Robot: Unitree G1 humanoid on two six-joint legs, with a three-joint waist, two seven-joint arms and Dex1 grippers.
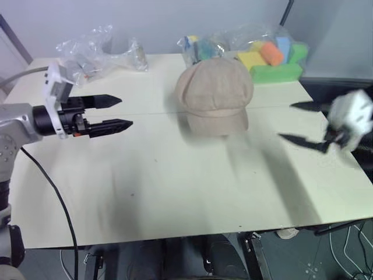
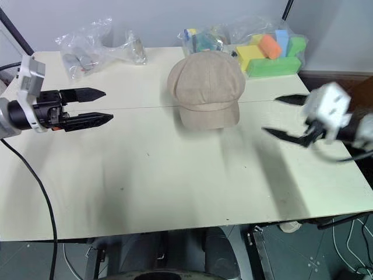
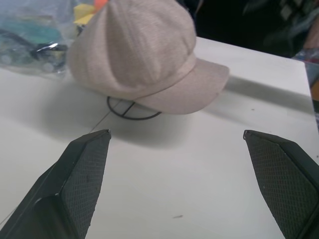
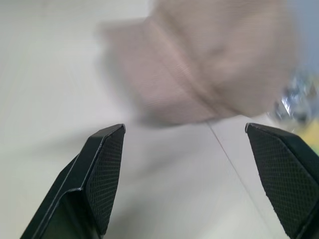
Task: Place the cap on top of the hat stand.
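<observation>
1. On the table (image 1: pixel 175 192), the cap (image 1: pixel 214 96) sits over the hat stand (image 3: pixel 133 109), whose wire base ring peeks out beneath the brim
2. Left gripper (image 1: pixel 114 113) hovers well to the cap's left, fingers spread wide, holding nothing
3. Right gripper (image 2: pixel 287 117) is blurred but looks open and empty, off to the cap's right
4. Best play now: pull both arms away wide and level so no fingertip snags the brim

Beige-pink panelled newsboy cap (image 1: pixel 214 94) sits upright on the black wire hat stand (image 3: pixel 133 109), brim toward the table's near edge, covering the cage so just the round wire base peeks out beneath, at the table's far middle
</observation>
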